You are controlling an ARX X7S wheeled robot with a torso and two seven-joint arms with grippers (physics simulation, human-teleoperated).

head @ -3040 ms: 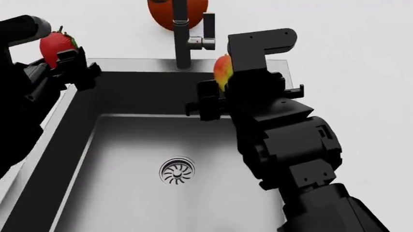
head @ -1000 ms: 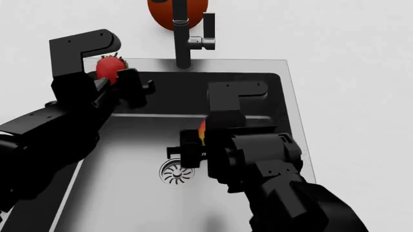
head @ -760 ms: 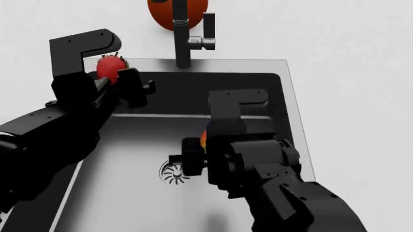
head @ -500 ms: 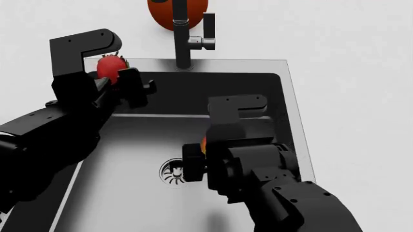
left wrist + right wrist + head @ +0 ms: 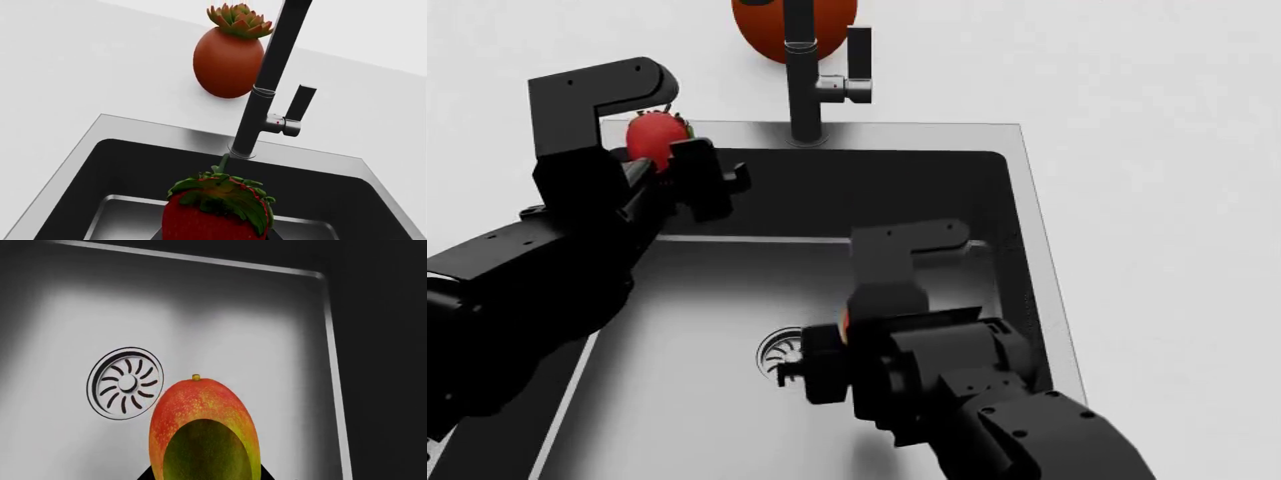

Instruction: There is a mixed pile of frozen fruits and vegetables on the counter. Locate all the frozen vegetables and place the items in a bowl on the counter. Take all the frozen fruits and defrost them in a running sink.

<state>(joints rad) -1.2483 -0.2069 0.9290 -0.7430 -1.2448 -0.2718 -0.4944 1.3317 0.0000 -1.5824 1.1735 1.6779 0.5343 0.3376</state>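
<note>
Currently L end effector [image 5: 674,165] clamped on strawberry [image 5: 655,138] over sink [image 5: 1014,190] far-left corner; R end effector [image 5: 827,362] apparently gripping mango [image 5: 204,432] low beside drain [image 5: 785,355].

1. Sink [image 5: 694,330] fills frame centre, round drain [image 5: 785,358] in its floor, white worktop [image 5: 1148,150] around it.
2. Dark faucet [image 5: 803,75] at upper centre, a red-orange round object [image 5: 754,25] behind it.
3. Left hand [image 5: 674,165] at upper left grips the strawberry [image 5: 651,138] over the sink's back left rim.
4. Right hand [image 5: 827,360] low in the basin beside the drain; the mango [image 5: 846,322] shows only as an orange sliver.
</note>
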